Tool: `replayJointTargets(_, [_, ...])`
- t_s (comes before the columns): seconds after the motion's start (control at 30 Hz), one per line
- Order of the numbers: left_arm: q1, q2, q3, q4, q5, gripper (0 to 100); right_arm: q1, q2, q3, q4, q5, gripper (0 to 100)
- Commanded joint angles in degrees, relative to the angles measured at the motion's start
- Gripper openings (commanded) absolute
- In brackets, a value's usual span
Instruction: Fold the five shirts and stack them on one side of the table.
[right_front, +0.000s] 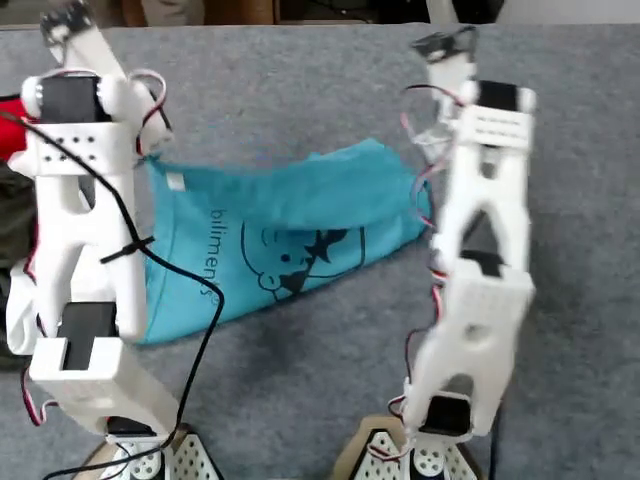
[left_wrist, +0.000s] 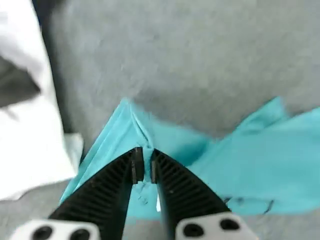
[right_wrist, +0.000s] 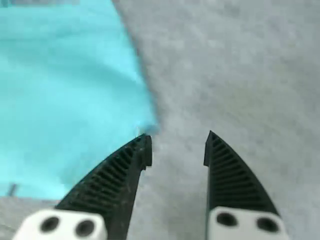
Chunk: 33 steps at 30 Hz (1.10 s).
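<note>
A teal shirt (right_front: 290, 235) with a dark cartoon print lies partly folded across the grey table (right_front: 300, 90), between the two arms. My left gripper (left_wrist: 143, 169) is shut on a pinched corner of the teal shirt (left_wrist: 240, 160), at the shirt's left edge in the high view, and the cloth peaks up at the pinch. My right gripper (right_wrist: 176, 150) stands open just off the shirt's right edge, one black finger (right_wrist: 131, 160) above the teal shirt's edge, the other over bare table. In the high view, the right arm (right_front: 485, 200) stands over that edge.
At the table's left edge lies a pile of other clothes: white cloth (left_wrist: 30, 125), a dark piece (right_front: 12, 225) and a bit of red (right_front: 10, 140). Grey table stretches behind and to the right of the teal shirt.
</note>
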<state>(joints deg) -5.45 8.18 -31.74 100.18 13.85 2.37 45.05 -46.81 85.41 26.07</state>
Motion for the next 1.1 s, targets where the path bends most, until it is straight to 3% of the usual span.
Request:
replayJointTargets(0.0, [-0.70, -2.95, 5.10, 0.62, -1.76, 2, -4.88, 10.59, -17.19, 8.09, -0.88, 18.1])
replayJointTargets(0.13, [-2.02, -2.95, 6.59, 0.62, -2.02, 2, -7.08, 22.64, -30.37, 15.74, -0.44, 17.4])
replayJointTargets(0.2, [-2.29, -2.95, 6.59, 0.62, -2.02, 2, -6.73, 27.56, -34.33, 16.88, -0.62, 11.5])
replayJointTargets(0.3, [-2.29, -2.95, 6.59, 0.62, -2.02, 2, -4.44, 29.41, -34.51, 16.97, -0.79, 0.0])
replayJointTargets(0.37, [-2.29, -2.95, 6.68, 0.62, -2.11, 2, -3.03, 28.09, -32.92, 16.97, -0.62, 1.8])
replayJointTargets(0.77, [-2.20, -3.38, 13.71, 0.62, -6.51, 2, 0.31, 0.75, 3.21, 16.70, 6.42, 0.5])
replayJointTargets(1.07, [-2.37, -15.78, 26.29, 0.62, -13.80, 2, 0.31, -15.87, 31.43, 11.52, 7.65, 0.5])
